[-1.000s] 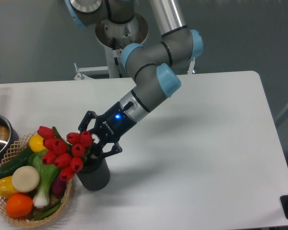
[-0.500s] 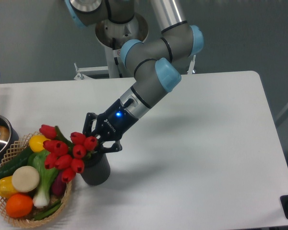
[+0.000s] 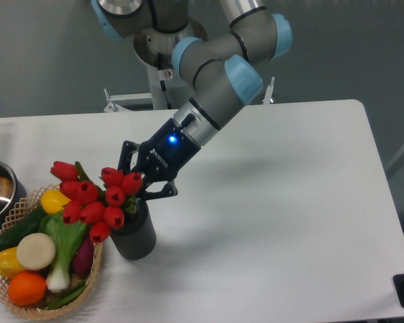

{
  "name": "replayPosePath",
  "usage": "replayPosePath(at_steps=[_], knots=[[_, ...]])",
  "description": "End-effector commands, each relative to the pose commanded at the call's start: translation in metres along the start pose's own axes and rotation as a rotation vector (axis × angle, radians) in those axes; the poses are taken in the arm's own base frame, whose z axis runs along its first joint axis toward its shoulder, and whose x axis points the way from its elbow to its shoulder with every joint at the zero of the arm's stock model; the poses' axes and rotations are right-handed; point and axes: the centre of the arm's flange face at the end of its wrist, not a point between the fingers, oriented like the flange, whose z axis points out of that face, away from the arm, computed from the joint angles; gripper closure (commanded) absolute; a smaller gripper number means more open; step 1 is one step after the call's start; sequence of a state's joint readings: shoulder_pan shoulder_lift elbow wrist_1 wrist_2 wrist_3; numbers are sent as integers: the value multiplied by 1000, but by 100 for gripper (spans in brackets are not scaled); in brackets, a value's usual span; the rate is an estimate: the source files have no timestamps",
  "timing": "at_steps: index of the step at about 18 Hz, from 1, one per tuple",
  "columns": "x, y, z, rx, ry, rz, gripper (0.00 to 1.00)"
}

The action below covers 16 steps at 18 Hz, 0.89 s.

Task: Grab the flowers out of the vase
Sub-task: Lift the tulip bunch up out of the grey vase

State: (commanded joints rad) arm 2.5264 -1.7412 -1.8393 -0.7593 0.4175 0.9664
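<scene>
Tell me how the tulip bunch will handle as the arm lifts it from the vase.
The tulip bunch probably comes up as one bundle, heads drooping left over the wicker basket. The pincer grips near the stems, so it looks light. The narrow vase might tip if stems drag.

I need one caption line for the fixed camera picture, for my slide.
UR5e gripper closed on red tulips above the dark grey vase, beside a vegetable basket.

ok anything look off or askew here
The flowers lean hard to the left out of the vase, overhanging the basket instead of standing upright. The gripper is at their stems. Nothing spilled or damaged.
</scene>
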Motion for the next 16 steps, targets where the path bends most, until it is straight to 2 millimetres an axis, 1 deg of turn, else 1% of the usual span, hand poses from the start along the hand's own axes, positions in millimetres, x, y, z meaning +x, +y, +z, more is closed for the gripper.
replayPosePath(at_steps=[2, 5, 9, 11, 12, 16], knots=[[1, -5, -8, 21, -2, -15, 100], [11, -24, -17, 66, 12, -20, 100], [15, -31, -22, 92, 21, -15, 100], [15, -40, -26, 113, 29, -19, 100], [14, -49, -32, 132, 33, -33, 100], [3, -75, -55, 177, 21, -67, 100]])
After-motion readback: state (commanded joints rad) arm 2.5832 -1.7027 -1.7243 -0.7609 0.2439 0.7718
